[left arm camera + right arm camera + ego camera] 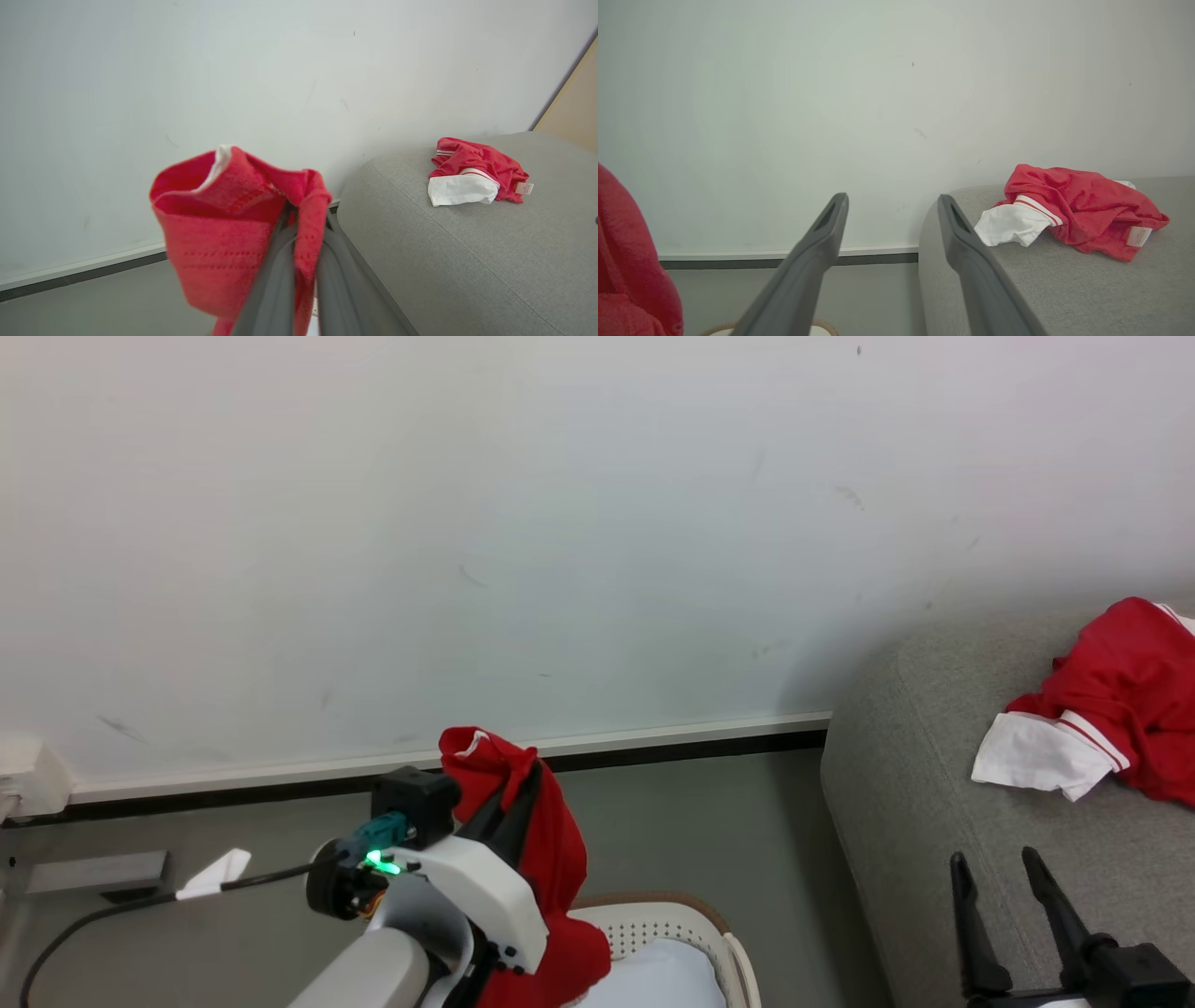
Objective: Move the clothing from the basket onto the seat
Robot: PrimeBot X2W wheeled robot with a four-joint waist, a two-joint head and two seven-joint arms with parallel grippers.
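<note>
Precariously pinches garment (219, 233) by a fold in clamped left gripper (293, 212), right gripper (992, 859) spread empty; risks dropping it short of the seat (915, 821), right.

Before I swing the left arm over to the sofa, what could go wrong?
The red garment hangs from the left gripper by one bunched fold, so it might slip out mid-swing. Its lower end drapes down by the basket rim and could snag there. The open right gripper sits by the sofa edge, where the cloth may catch.
</note>
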